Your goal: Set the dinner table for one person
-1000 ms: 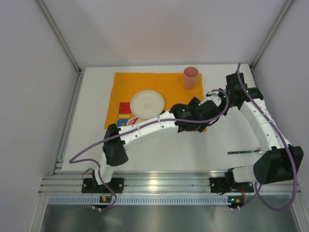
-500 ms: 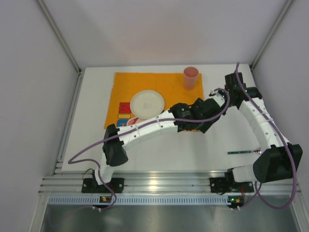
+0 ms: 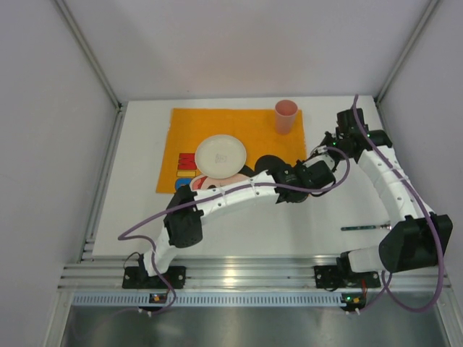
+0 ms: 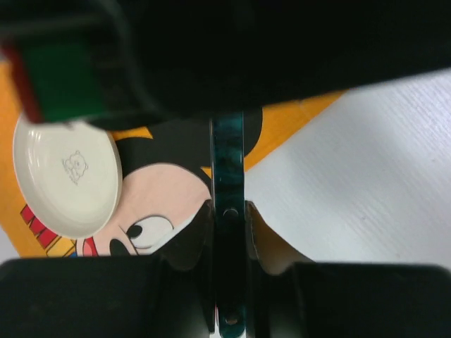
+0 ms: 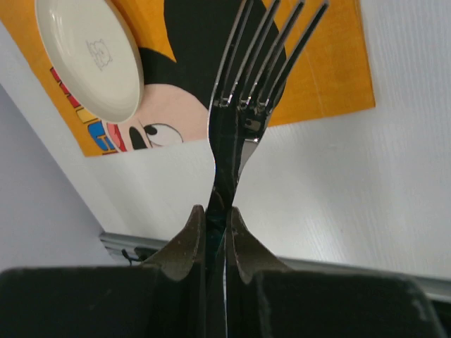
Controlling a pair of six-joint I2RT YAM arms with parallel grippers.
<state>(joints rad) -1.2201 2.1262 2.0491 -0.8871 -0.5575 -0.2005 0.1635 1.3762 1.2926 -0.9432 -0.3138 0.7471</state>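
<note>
The dinner table (image 3: pixel 289 231) is the white top under everything, running from the silver rail (image 3: pixel 239 271) at the near edge to the far edge. It is hard, flat and fixed (nothing on it to grasp). I judge that metal set down on it will slide and clatter, so pieces want lowering flat.

Near right, a thin utensil (image 3: pixel 364 228) lies on it alone. Farther in, right of centre and above the table, the left gripper (image 4: pixel 228 210) has its jaws pressed against both sides of a teal handle (image 4: pixel 227 158), which I take to be part of the fork (image 5: pixel 229 120). The right gripper (image 5: pixel 216 215) pinches that fork at its neck, tines pointing away. The fork looks light, stiff and slick, and the handle is the place to hold it.

Beyond, a cream plate (image 3: pixel 221 155) sits on the orange placemat (image 3: pixel 253 123), with a pink cup (image 3: pixel 286 116) at its far right corner.
</note>
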